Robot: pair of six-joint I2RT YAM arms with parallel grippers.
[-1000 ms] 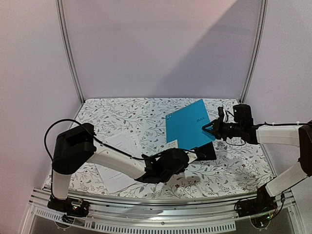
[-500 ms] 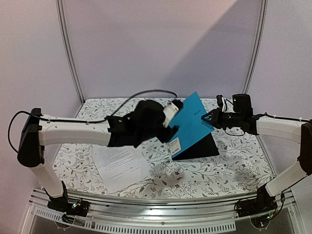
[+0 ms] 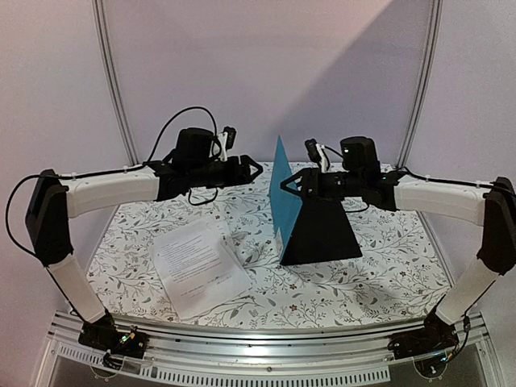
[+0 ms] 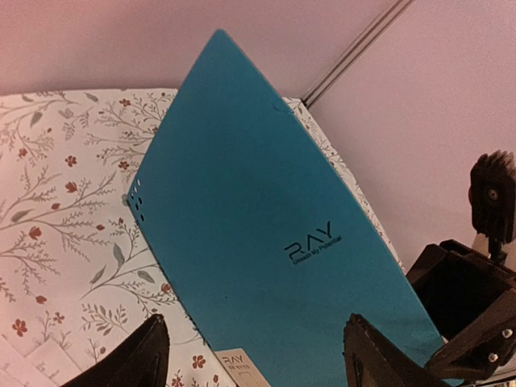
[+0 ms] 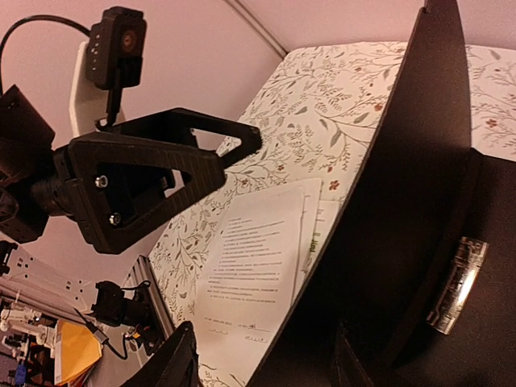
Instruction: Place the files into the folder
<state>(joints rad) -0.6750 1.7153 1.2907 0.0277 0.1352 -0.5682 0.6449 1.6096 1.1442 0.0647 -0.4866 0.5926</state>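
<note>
The folder (image 3: 321, 232) stands open at the middle of the flowered surface (image 3: 387, 274). Its black inside lies flat and its teal cover (image 3: 281, 189) is raised nearly upright. The right gripper (image 3: 287, 185) is at the cover's black inner face near the upper edge, its jaws spread wide; the cover's edge runs between them, unclamped. The left gripper (image 3: 256, 168) hovers just beside the cover's teal face, wide open and holding nothing. The files (image 3: 198, 267) lie flat on the surface, left of the folder and below the left gripper.
</note>
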